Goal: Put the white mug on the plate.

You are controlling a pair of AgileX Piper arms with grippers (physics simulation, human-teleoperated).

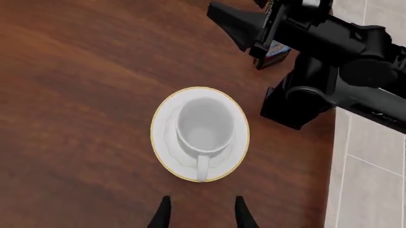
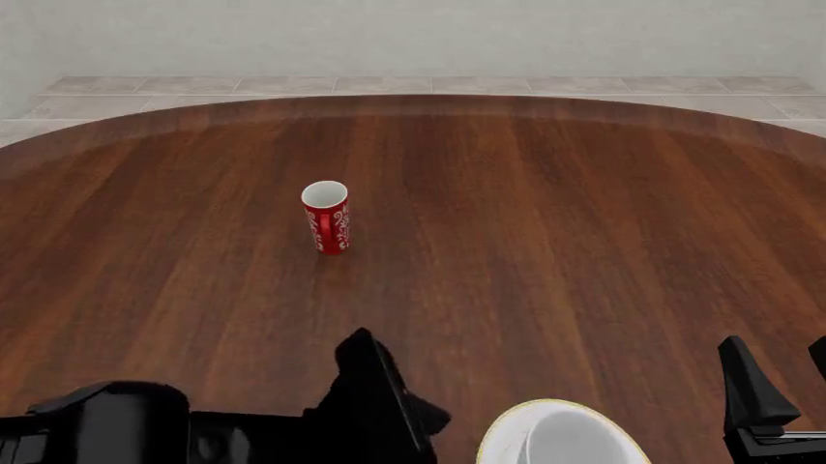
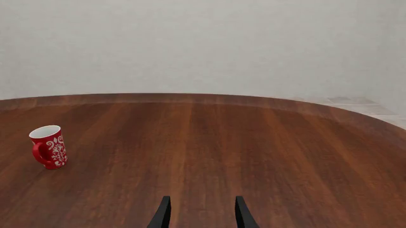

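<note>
The white mug (image 1: 204, 126) stands upright on the gold-rimmed plate (image 1: 163, 114), its handle pointing toward my left fingertips. My left gripper (image 1: 201, 212) is open and empty, above and apart from the mug. In the front view the mug (image 2: 577, 441) and plate (image 2: 498, 435) are cut off by the bottom edge, near the table's front, with my left arm (image 2: 368, 396) beside them. My right gripper (image 2: 781, 375) is open and empty to the right of the plate; in its own wrist view (image 3: 201, 213) it points across bare table.
A slim red patterned cup (image 2: 327, 217) stands upright at mid-table left, also in the right wrist view (image 3: 49, 146). The right arm (image 1: 343, 47) crosses the left wrist view near the table edge. Tiled floor lies beyond the round wooden table (image 2: 543, 242).
</note>
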